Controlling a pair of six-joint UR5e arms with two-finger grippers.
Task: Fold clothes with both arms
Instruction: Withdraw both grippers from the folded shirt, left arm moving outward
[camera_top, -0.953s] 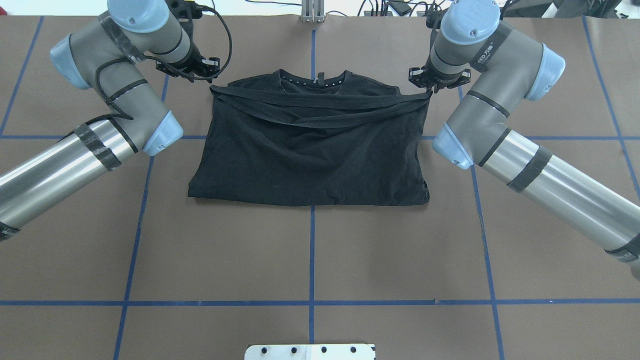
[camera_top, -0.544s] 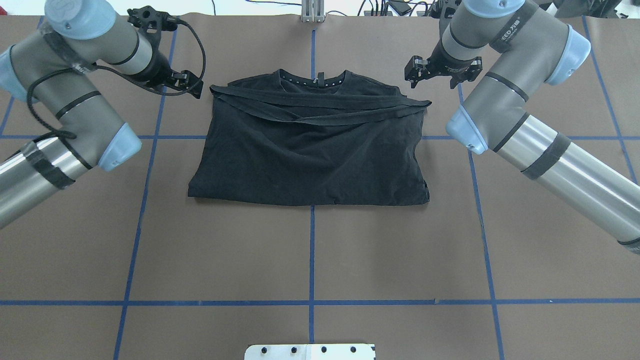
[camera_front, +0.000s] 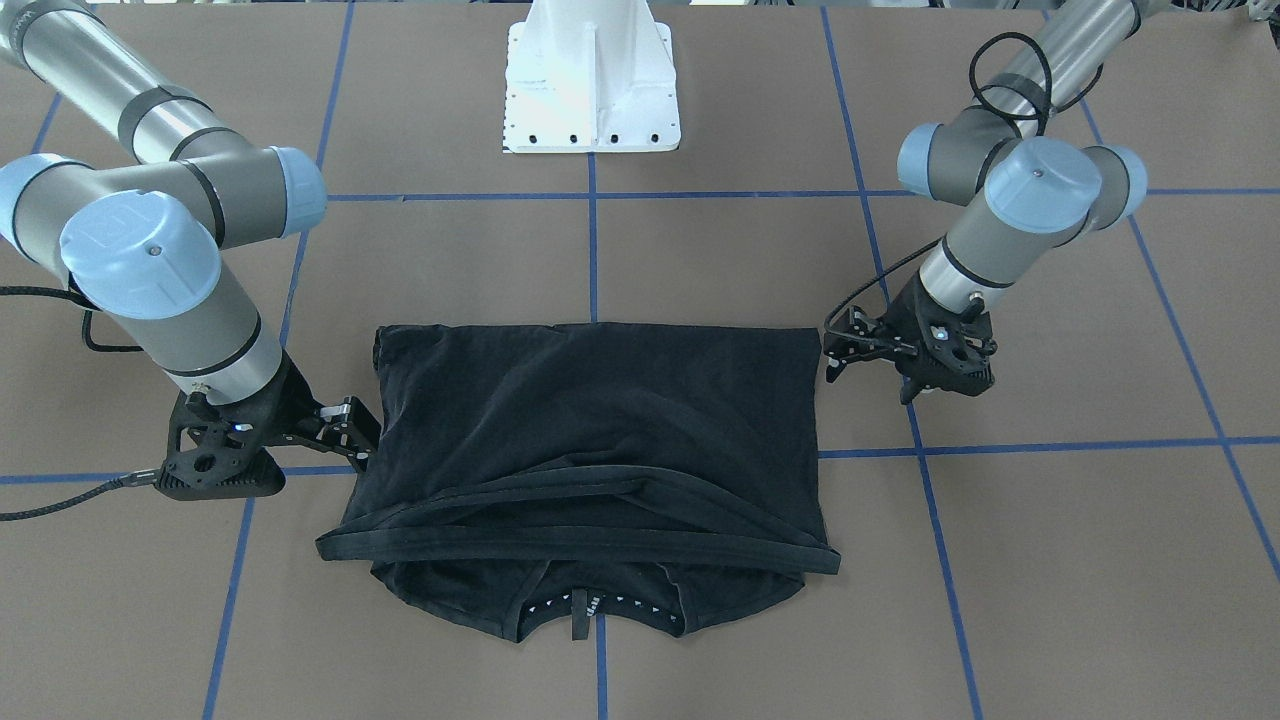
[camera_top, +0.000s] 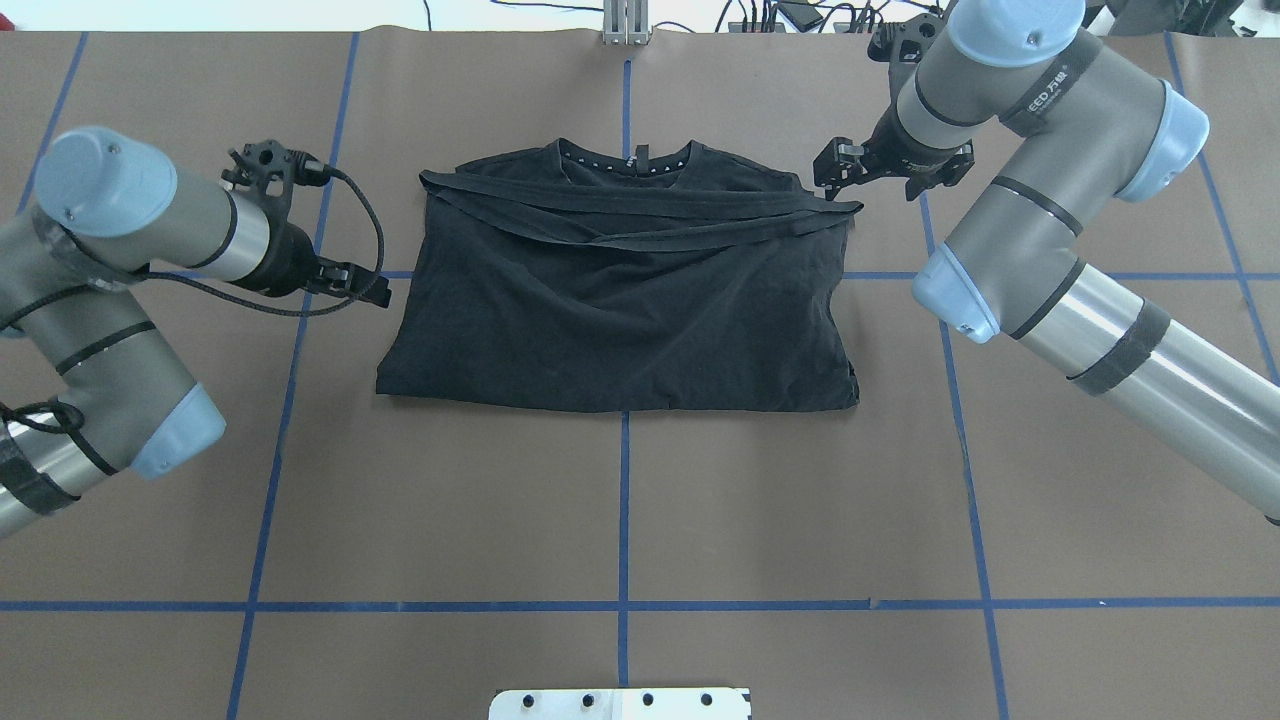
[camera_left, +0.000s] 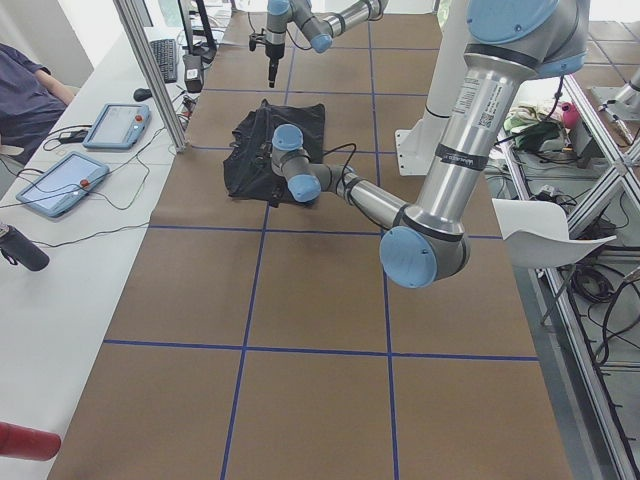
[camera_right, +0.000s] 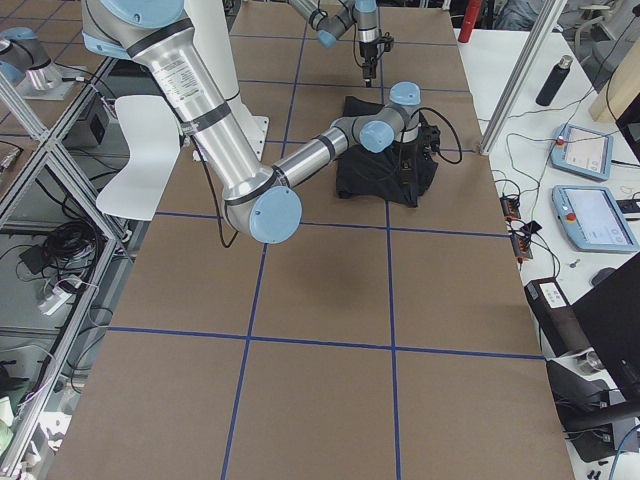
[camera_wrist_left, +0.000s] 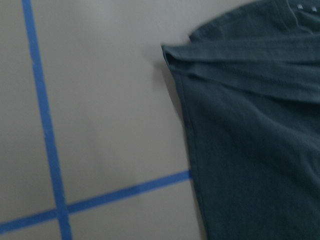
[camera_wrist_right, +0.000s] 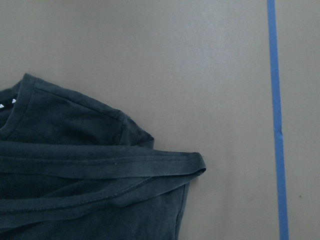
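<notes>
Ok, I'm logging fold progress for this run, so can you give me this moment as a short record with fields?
garment: black T-shirt, lying flat on the brown table
fold state: folded once, hem laid across just short of the collar
left gripper: open, empty, beside the shirt's edge on the robot's left
right gripper: open, empty, by the shirt's far corner on the robot's right
contact: neither set of fingers grips cloth

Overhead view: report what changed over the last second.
The left gripper left the far corner of the black T-shirt and swept back toward the robot along its side. The right gripper released the end of the hem, staying beside it. The T-shirt lies unchanged.
</notes>
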